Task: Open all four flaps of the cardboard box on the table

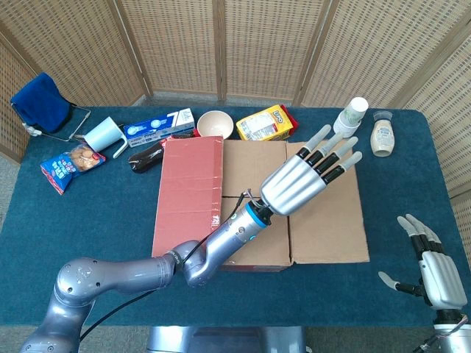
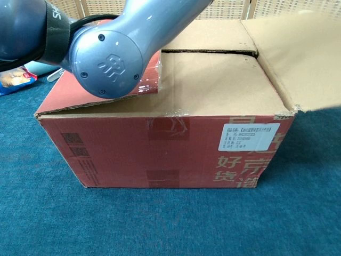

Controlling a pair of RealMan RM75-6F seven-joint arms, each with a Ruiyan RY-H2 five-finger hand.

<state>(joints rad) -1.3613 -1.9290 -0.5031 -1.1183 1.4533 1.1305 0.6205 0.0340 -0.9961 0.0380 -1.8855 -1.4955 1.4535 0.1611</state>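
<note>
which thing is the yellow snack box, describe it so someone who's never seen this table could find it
Start at the big cardboard box in the middle of the blue table and look just past its far edge. The yellow snack box lies there, right of the white bowl. It is the only bright yellow item, with red trim.

The head view looks steeply down from high behind the robot's shoulders, taking in the whole blue table [image 1: 88, 220], the wicker screen [image 1: 257, 44] behind it and both arms. The chest view sits low and close, facing the near wall of the cardboard box [image 2: 160, 154] at a downward slant. Both share the box [image 1: 254, 198] and the left arm [image 2: 106, 48] reaching over it.
</note>
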